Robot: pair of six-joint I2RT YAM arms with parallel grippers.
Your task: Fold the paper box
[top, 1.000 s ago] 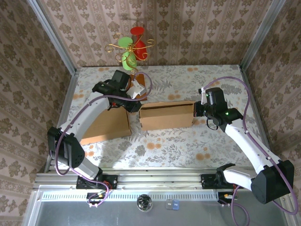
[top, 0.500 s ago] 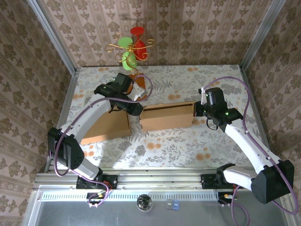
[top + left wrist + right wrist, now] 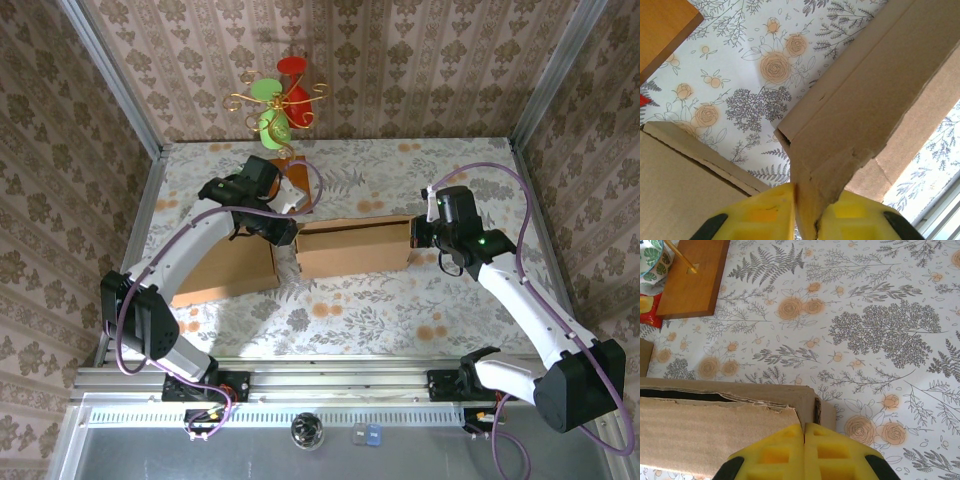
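I am pinching the left end flap of the cardboard box [image 3: 355,246], lying in the middle between my arms, with my left gripper [image 3: 810,197], my right gripper [image 3: 804,437] pressing closed at its right end, judging it light, thin, easily torn, best held along creases.

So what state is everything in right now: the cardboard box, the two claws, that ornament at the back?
paper box: partly folded, one wide panel lying flat to its left.
left gripper: shut on the paper box's left-end flap.
right gripper: shut, pads together, at the box's right end.
ornament stand: upright.
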